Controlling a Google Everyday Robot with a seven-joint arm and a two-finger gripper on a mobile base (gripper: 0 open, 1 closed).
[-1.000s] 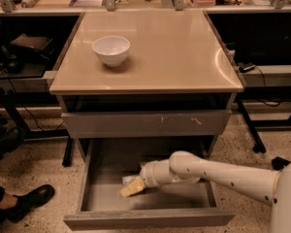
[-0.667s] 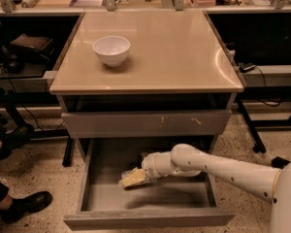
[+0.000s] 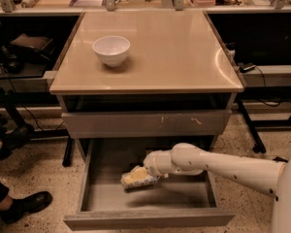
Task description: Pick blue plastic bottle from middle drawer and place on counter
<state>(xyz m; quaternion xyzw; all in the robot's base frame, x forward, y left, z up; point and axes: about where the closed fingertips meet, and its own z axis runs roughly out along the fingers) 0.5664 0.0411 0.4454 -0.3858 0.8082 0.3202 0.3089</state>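
Note:
The middle drawer (image 3: 150, 219) is pulled open at the bottom of the grey cabinet, and its grey floor shows. My white arm reaches into it from the right. My gripper (image 3: 146, 173) is open at the blue plastic bottle (image 3: 135, 177), a small pale bottle lying tilted on its side on the drawer floor. The beige counter (image 3: 160, 52) tops the cabinet, well above the gripper.
A white bowl (image 3: 111, 49) stands on the counter's left rear. A closed grey drawer front with scratch marks (image 3: 145, 124) overhangs the open drawer. Benches with metal legs flank the cabinet. A person's black shoe (image 3: 20, 205) is on the floor at the left.
The gripper has risen slightly and moved a little toward the drawer's back, with the bottle still on the drawer floor. A second shoe is still in view at the left.

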